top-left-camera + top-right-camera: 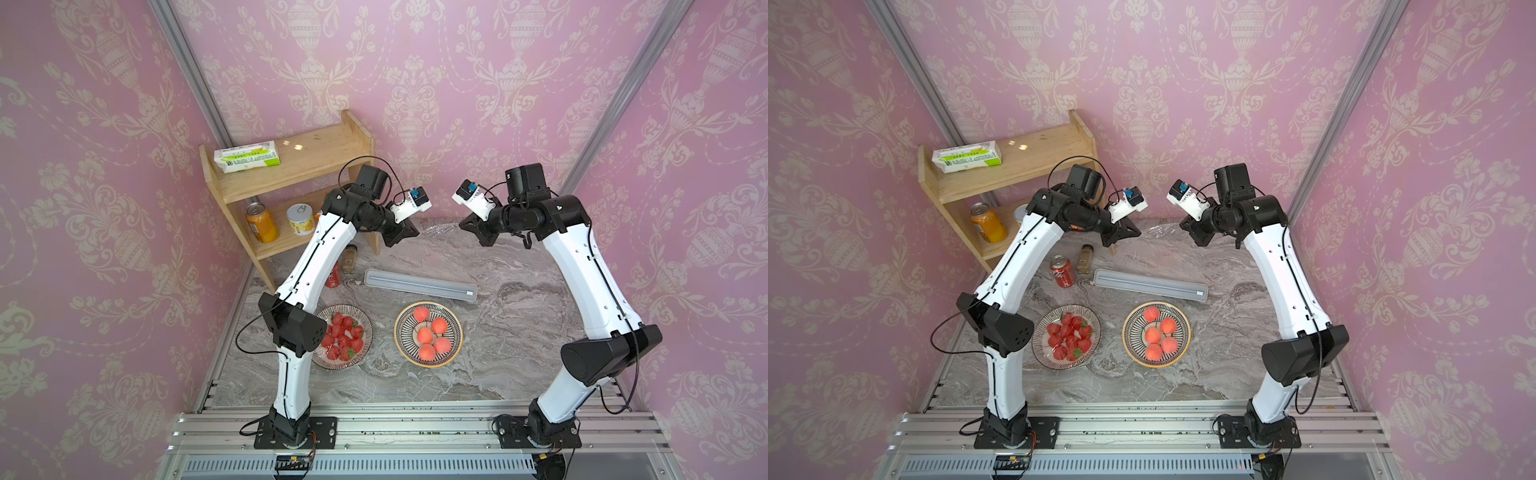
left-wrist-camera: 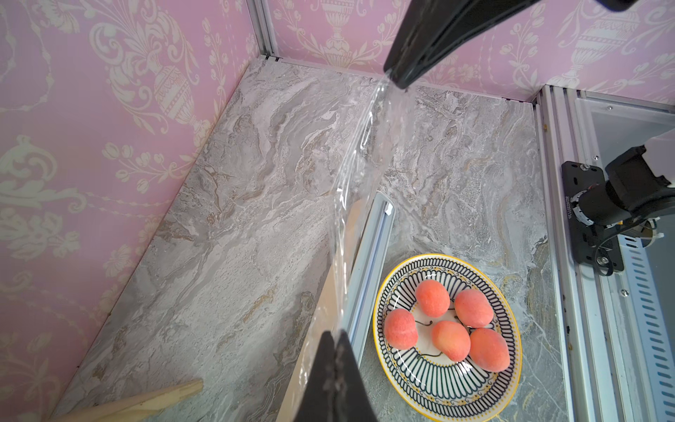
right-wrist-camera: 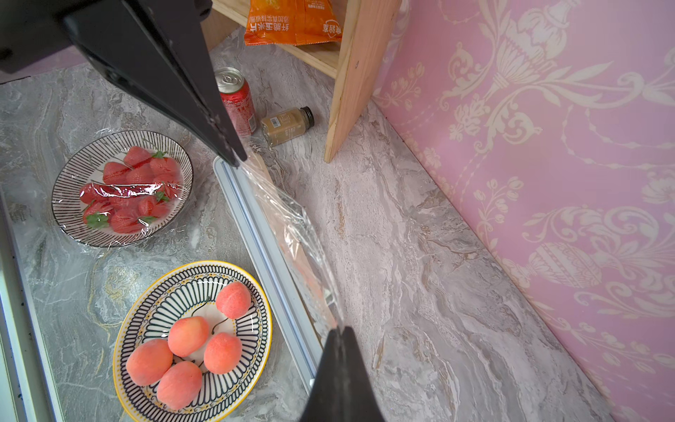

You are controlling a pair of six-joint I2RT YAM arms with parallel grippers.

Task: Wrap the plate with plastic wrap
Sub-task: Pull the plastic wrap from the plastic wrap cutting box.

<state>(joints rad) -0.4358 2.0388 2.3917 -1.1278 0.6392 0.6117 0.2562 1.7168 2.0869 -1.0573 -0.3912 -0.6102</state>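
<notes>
Both pincers are clamped tight on the plastic wrap (image 2: 361, 175). The L pincer (image 2: 334, 334) has one end and the R pincer (image 3: 339, 330) has the other, w/ the sheet strung between them. In both top views that span sits upper centre of the frame (image 1: 440, 228), up off the tabletop (image 1: 519, 332) and above the long grey box (image 1: 419, 284) in the picture. The peach plate (image 1: 409, 336) is lower centre, just below the box, w/ no film on it. The strawberry plate (image 3: 73, 171), to its left in the top views, already has film over it.

Handling, as I judge it: the film is near weightless, floppy, clingy and easy to tear. It has no stiffness, so it holds shape only under tension btw your two pincers. The wrist views show it gathered narrow at each tip and fanning wider mid-span.

The grip points look right, i.e. the far ends of the sheet. Let the pincers drift together and it'll prob. sag and stick to itself. Pull too hard and it may slip out or rip at the pinch.

Go for light, even tension over the peach plate, so the middle lands on the fruit and the edges drape past the rim. I can't tell whether the sheet is cut free of the box.
</notes>
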